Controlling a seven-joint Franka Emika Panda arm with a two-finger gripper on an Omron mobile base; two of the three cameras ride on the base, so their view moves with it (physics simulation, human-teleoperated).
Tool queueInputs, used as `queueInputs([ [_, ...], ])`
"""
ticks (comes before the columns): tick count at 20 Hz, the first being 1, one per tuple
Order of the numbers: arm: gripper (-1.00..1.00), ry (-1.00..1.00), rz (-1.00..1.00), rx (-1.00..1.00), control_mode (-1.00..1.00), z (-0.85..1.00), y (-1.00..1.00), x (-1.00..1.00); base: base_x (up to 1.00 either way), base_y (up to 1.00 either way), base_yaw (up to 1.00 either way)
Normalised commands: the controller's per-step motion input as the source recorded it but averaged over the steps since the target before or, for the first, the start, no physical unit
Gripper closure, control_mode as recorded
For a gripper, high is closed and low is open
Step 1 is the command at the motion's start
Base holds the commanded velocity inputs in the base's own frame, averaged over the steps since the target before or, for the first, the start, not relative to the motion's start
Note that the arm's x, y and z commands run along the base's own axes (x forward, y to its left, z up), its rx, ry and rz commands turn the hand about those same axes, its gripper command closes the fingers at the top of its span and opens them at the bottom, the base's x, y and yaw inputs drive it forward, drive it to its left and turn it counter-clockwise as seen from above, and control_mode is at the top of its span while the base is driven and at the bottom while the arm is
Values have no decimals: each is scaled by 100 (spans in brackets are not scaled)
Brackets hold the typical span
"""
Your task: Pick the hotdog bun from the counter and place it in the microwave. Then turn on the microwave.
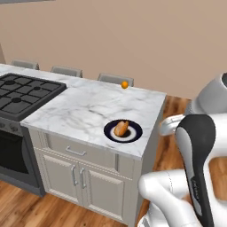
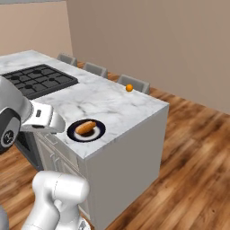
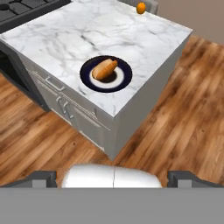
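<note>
The hotdog bun (image 1: 121,128) (image 2: 86,127) (image 3: 104,69), a tan-orange roll, lies on a dark round plate (image 1: 135,133) (image 2: 99,130) (image 3: 124,76) near the front corner of the white marble counter (image 1: 84,106) (image 2: 108,105) (image 3: 74,39). My gripper (image 3: 114,179) hangs open well short of the counter and above the floor, looking down at the bun. Its two dark fingertips (image 3: 43,177) stand far apart with nothing between them. The microwave is out of view.
A small orange fruit (image 1: 124,84) (image 2: 129,88) (image 3: 141,8) sits at the counter's far edge. A black gas stove (image 1: 22,93) (image 2: 38,78) adjoins the counter on the left. Grey chair backs (image 1: 66,71) (image 2: 133,82) line the far side. Wooden floor (image 3: 175,127) surrounds the island's right end.
</note>
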Motion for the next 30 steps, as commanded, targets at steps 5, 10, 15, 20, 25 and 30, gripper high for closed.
queueInputs([
  [5, -100, 0, -5, 0, -100, 2, 13, 40, 0, 0, 0],
  [10, -100, 3, -6, 8, -100, -5, 0, 48, 0, 0, 0],
  [15, -100, 5, -7, 15, -100, -17, 4, 47, 0, 0, 0],
  [20, -100, 2, -9, 8, -100, -25, 17, 46, 0, 0, 0],
  [25, -100, 0, -12, 0, -100, -28, 18, 41, 0, 0, 0],
  [30, -100, 3, -10, 0, -100, -29, 6, 43, 0, 0, 0],
])
